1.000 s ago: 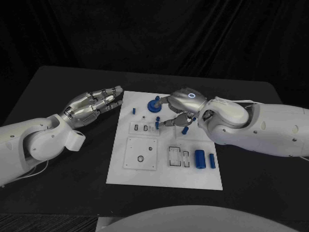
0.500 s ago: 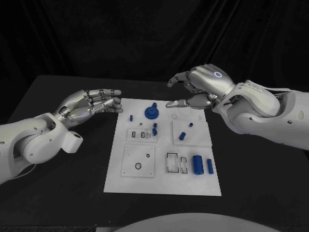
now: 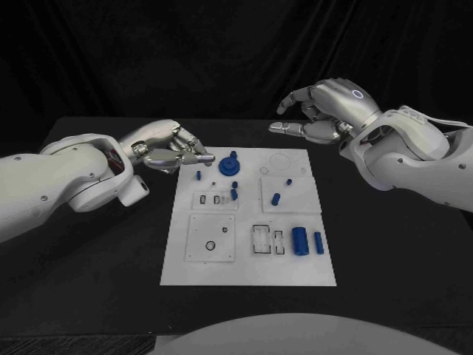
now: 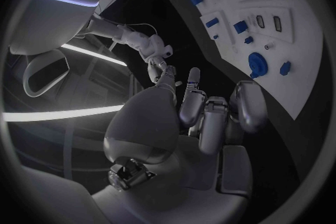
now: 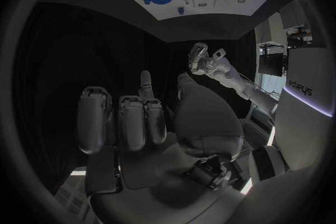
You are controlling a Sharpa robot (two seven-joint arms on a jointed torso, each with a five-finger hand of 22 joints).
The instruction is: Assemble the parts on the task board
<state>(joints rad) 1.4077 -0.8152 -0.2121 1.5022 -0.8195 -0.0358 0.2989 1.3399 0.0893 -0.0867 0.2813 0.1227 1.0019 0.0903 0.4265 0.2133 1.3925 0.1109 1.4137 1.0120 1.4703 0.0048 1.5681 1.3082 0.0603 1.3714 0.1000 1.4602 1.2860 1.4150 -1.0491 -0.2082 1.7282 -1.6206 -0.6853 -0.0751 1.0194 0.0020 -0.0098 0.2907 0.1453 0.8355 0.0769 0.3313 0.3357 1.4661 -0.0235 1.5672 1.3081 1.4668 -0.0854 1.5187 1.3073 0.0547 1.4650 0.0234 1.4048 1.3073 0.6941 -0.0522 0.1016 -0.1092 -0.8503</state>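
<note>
Lying flat mid-desk, task board keeps its near edge free, bare desk on all sides. Two blue cylinders rest by its right edge; blue knob stands at the far left corner. Left robot hand, fingers curled, empty, hovers there, likely to reach it. Right robot hand, fingers loosely apart, empty, hangs beyond the far edge.

black table — the white task board lies at its middle.

Black table under board; black curtain behind table.
</note>
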